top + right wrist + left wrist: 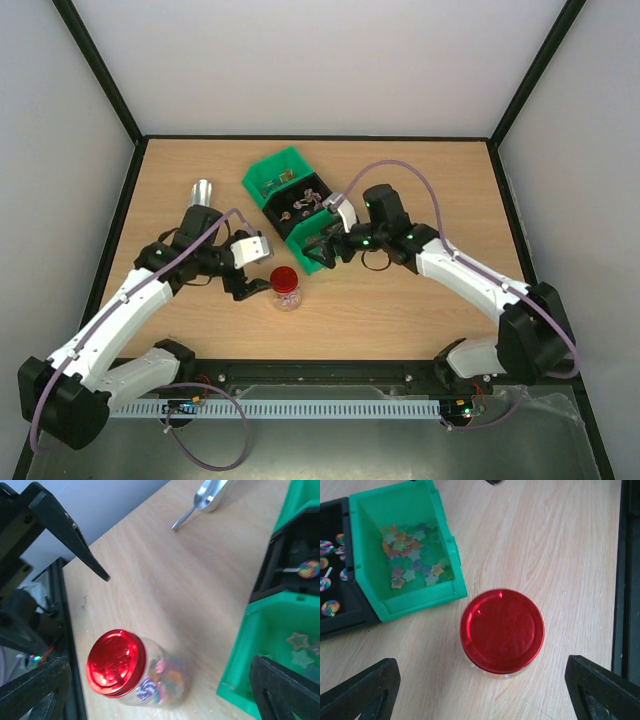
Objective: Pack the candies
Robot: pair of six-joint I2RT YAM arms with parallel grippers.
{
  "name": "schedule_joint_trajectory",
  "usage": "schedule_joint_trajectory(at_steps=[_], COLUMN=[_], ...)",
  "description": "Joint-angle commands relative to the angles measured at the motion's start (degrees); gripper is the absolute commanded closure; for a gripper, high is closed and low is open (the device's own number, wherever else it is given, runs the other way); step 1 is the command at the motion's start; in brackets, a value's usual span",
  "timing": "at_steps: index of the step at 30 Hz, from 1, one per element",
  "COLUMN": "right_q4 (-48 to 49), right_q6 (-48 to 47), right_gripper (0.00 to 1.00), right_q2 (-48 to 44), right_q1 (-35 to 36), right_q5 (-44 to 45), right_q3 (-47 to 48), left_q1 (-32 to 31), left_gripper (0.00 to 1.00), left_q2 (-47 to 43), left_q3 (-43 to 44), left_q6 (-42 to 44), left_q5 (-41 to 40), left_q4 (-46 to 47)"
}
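Since red lid [501, 630] sits on jar [287, 300], capping looks done | candies [160, 680] inside jar, centre tabletop [400, 320] toward near edge, beside green bin [415, 605] | left fingers [365, 690] wide, right fingers [285, 685] wide, both empty | next: likely lift clear without tipping jar

Left arm [112, 322] and right arm [468, 274] angle inward, jaws spread wide.

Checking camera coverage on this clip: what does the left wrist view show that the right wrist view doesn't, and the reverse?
Left wrist only: the whole heap of star candies in the green bin. Right wrist only: the metal scoop, and the packed candies seen through the clear jar. Both: the red lid on the jar, the green bin, a lollipop.
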Motion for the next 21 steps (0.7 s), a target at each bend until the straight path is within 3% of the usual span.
schedule_joint_trajectory(at_steps=[1,5,10,21], right_q4=[10.5,14.6,34.9,48.5], right_q6=[0.4,-1.0,-2.1,-9.3], right_gripper=[0.01,0.01,0.01,0.01], right_q2=[-2.9,-1.4,-2.1,11.1], right_q1=[0.0,0.4,1.6,6.5], right_q5=[7.7,-2.4,-2.1,-2.5], right_q3=[-5.0,-8.1,-22.9,-26.8], left_q1=[0.7,0.9,1.4,3.3], left_gripper=[0.02,0.01,0.01,0.01], left_q2=[-1.1,-1.0,-0.7,3.6], left_q3=[2.9,4.4,5.6,6.7], left_q6=[-5.2,-6.1,-5.0,-4.9], left_q5=[0.7,-1.4,-4.8,-1.7], left_q4=[-0.9,-2.8,-4.4,-6.0])
